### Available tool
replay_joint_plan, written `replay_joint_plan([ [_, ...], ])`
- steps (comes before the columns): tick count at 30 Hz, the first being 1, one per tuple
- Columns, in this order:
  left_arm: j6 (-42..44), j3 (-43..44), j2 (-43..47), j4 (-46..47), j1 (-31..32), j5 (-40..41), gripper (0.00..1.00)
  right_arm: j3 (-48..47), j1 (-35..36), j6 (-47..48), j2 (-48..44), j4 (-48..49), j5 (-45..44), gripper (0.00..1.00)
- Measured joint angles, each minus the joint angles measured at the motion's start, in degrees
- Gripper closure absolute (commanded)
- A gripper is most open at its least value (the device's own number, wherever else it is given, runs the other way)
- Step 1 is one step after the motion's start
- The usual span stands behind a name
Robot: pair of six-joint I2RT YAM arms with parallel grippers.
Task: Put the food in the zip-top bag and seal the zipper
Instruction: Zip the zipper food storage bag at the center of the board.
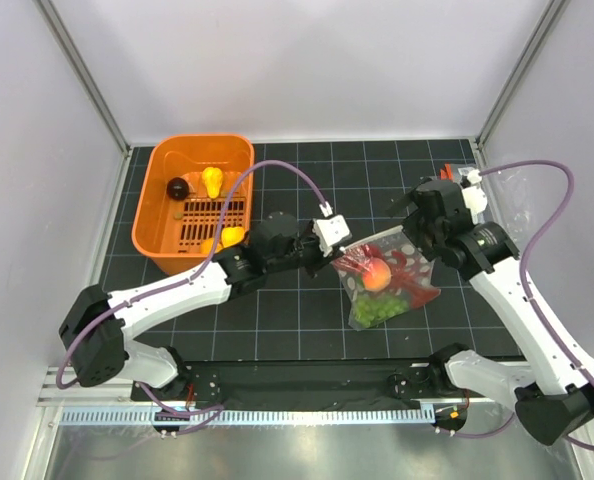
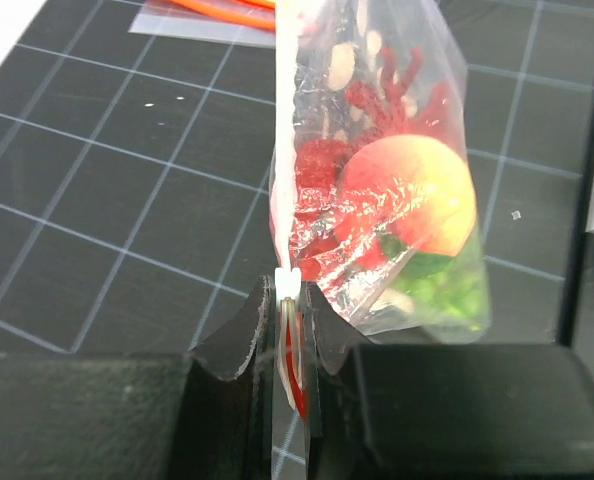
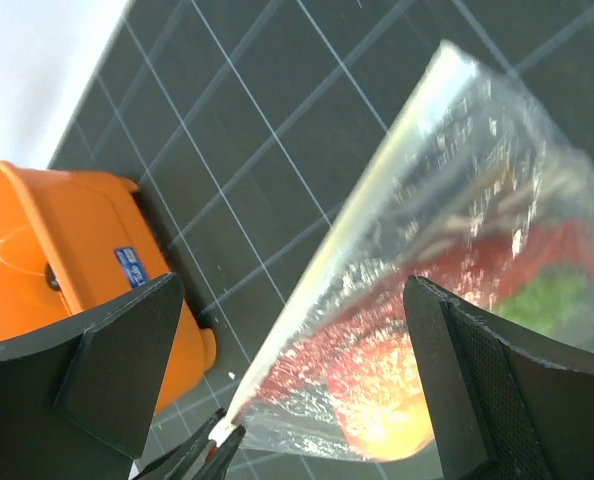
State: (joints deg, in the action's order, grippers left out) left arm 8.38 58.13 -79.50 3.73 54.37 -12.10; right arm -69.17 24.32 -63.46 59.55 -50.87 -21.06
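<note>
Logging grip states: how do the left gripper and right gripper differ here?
The left gripper is shut on the zip-top bag's zipper; the right gripper is wide open around it. The left gripper is at the zipper's left end, the right gripper at its right end. Both straddle that edge.

A flat black table mat [image 1: 277, 320] ruled with a thin white grid is carrying everything, and it is stretching from the far side of the enclosure down to a black metal rail [image 1: 277, 410] at the near edge. An orange plastic basket with a slotted floor [image 1: 155, 190] is sitting directly on the mat in its far left corner. Flat clear plastic packets with an orange-red strip [image 2: 192, 15] are lying flat on the mat toward the far right corner. A clear, floppy plastic zip-top bag [image 1: 389, 243] is hanging over the squares right of centre, well apart from the basket. Whether its sagging lower end is touching the mat cannot be told.
</note>
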Motion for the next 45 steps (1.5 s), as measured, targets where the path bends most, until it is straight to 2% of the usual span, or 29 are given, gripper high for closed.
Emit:
replay_joint_plan([
  [6,5.2,0.0,0.0,-0.7,4.0,7.2,0.96,2.3,6.8,-6.2,0.9,-1.9,-1.1,0.01],
  [12,10.9,-0.1,0.0,-0.9,9.2,14.8,0.97,2.8,7.8,-9.6,3.6,-2.0,-2.5,0.14],
  [15,12.9,-0.5,0.0,-0.6,10.4,17.0,0.98,5.1,7.8,-10.6,3.5,-1.2,-3.5,0.31],
  [17,13.6,-1.5,0.3,-0.1,10.6,17.7,0.98,7.3,7.8,-11.3,2.6,0.0,-3.7,0.38],
  [20,14.8,-3.7,1.3,1.0,10.8,18.4,0.98,9.0,7.8,-11.8,2.1,0.6,-3.4,0.42],
  [21,15.1,-4.3,1.7,1.2,10.8,18.5,0.98,9.1,7.8,-11.7,2.1,0.8,-3.1,0.51],
  [23,15.8,-5.5,2.8,2.0,11.0,18.5,0.98,9.1,7.8,-11.8,2.0,1.5,-2.6,0.55],
  [25,16.3,-6.2,3.7,2.9,11.3,18.5,0.98,9.1,7.8,-11.5,1.7,2.2,-2.2,0.74],
  [27,16.7,-6.5,4.2,3.6,11.5,18.5,0.98,9.1,7.8,-11.3,1.1,3.0,-1.9,0.86],
  [28,17.0,-6.6,4.3,3.9,11.5,18.5,0.98,9.1,7.8,-11.2,0.7,3.3,-1.9,0.95],
  [29,17.2,-6.6,4.3,4.2,11.6,18.5,0.98,9.1,7.8,-10.9,0.3,3.3,-1.9,0.99],
  [38,17.6,-6.8,4.3,5.6,11.6,18.6,0.98,9.3,7.9,-9.8,-4.0,3.6,-3.5,0.99],
  [45,16.9,-6.5,4.3,7.6,11.6,18.1,0.98,8.9,8.5,-10.2,-7.7,0.5,-10.6,0.99],
])
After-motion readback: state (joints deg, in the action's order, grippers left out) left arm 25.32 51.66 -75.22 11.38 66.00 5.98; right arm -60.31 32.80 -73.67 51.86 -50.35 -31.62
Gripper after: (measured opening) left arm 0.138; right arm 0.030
